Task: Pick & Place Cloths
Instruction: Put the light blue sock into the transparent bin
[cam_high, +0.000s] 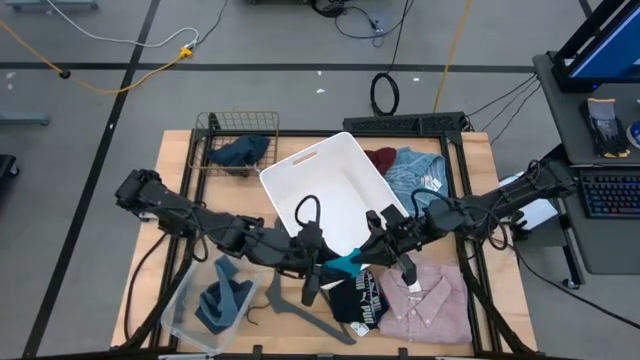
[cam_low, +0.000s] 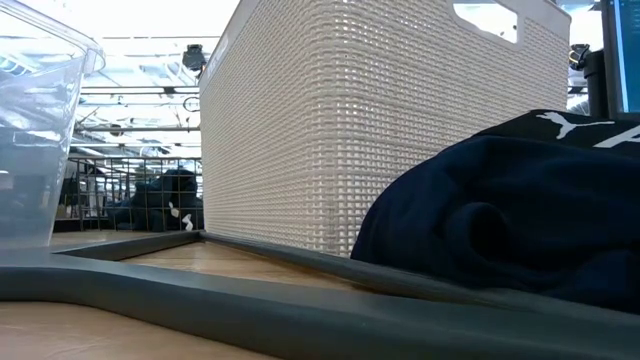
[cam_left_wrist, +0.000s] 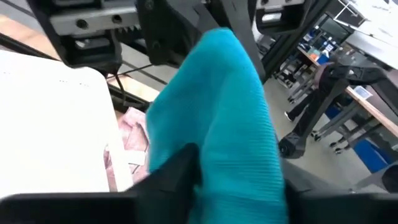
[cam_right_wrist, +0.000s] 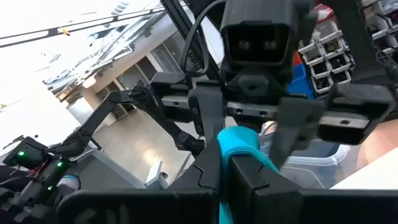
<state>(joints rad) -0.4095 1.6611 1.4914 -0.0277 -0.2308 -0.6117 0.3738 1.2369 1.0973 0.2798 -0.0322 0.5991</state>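
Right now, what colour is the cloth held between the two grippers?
Teal cloth, plain, with no print visible. The left wrist view shows it best, filling the frame between the fingers.

Basket (cam_high: 335, 190) at table centre; wire rack (cam_high: 238, 140) behind-left; clear bin (cam_high: 190, 305) front-left; hanger (cam_high: 300, 310) before basket.
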